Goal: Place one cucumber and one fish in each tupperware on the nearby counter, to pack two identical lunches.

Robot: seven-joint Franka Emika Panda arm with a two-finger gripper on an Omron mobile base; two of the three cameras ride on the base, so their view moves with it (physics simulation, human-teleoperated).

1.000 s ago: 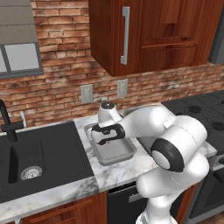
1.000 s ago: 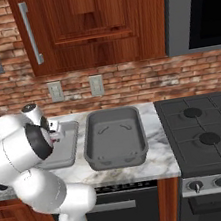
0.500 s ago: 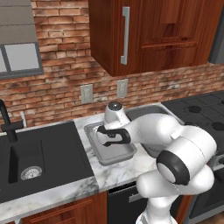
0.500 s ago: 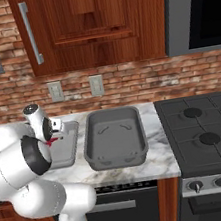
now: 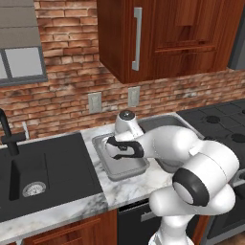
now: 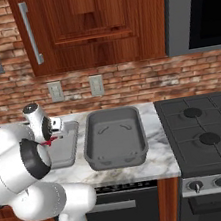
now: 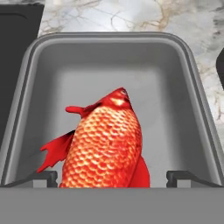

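My gripper (image 7: 113, 178) hangs open over the smaller tupperware (image 7: 48, 92), its fingertips (image 7: 42, 177) spread wide on either side of a red-orange scaly fish (image 7: 105, 140) lying in that tub. They do not press on the fish. From the left base view the gripper (image 5: 125, 154) points down into this tub (image 5: 125, 170) on the white marbled counter (image 5: 129, 189). The larger tupperware (image 6: 114, 137) stands empty to the right of the smaller tupperware (image 6: 66, 152). A sliver of the fish (image 6: 46, 142) peeks out below the hand. The cucumber is out of view.
A black sink basin (image 5: 43, 167) with a dark faucet (image 5: 7, 136) lies left of the tubs. The black gas stovetop (image 6: 201, 128) sits to the right. Wooden wall cabinets (image 6: 94, 24) hang over the counter against a brick wall.
The hand has stayed over the smaller tub while the arm's elbow swung to the right. The jaws have spread a touch wider around the fish.
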